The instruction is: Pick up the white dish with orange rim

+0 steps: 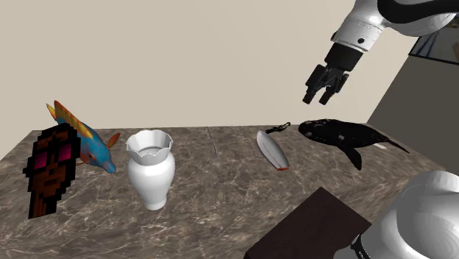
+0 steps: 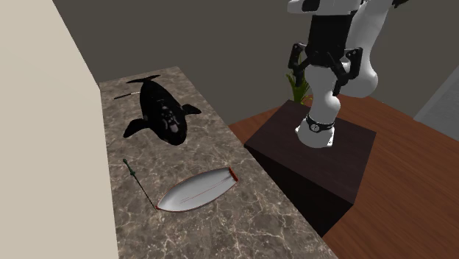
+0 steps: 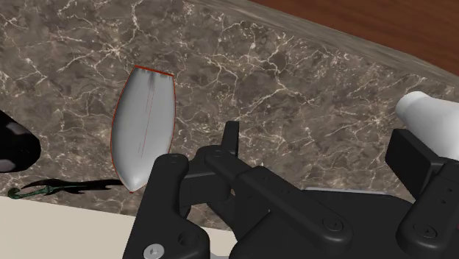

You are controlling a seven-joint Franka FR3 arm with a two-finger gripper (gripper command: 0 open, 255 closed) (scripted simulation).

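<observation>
The pale white, leaf-shaped shallow dish with a thin orange-red rim (image 1: 271, 149) lies flat on the brown veined marble counter (image 1: 221, 199). Nothing touches it. It sits between a tall white vase with a fluted mouth (image 1: 151, 169) and a glossy black whale figure (image 1: 346, 136). A small dark green thing on a thin cord (image 2: 131, 168) lies just beside the dish's pointed tip, near the wall.

I judge the step in hand to be the approach. The all-black gripper (image 1: 321, 90) hangs high in the air, well apart from the dish, with its fingers standing apart and nothing between them. In the wrist view the dish (image 3: 145, 125) lies off to one side of the gripper (image 3: 321, 147), not between the fingers.

The next move calls for bringing the hand over the dish and lowering it. The fingers would then need turning to close across the narrow width or over one rim edge. The dish looks low and thin, so a pinch from above leaves little to catch.

- **Covered or cut off:** In the wrist view the gripper's own black body covers a bit of the dish's edge beside the lower tip, and the whale (image 3: 11, 147) is cut by the frame edge.
- **Not identifiable:** I cannot name a white rounded shape (image 3: 430, 118) beyond the far finger. The green thing is too small to identify.
- **Unclear:** I cannot tell how deep the dish is.

At the far end of the counter stand a blue and orange fish figure (image 1: 92, 143) and a dark, blocky pixel face with pink glasses (image 1: 50, 169).
</observation>
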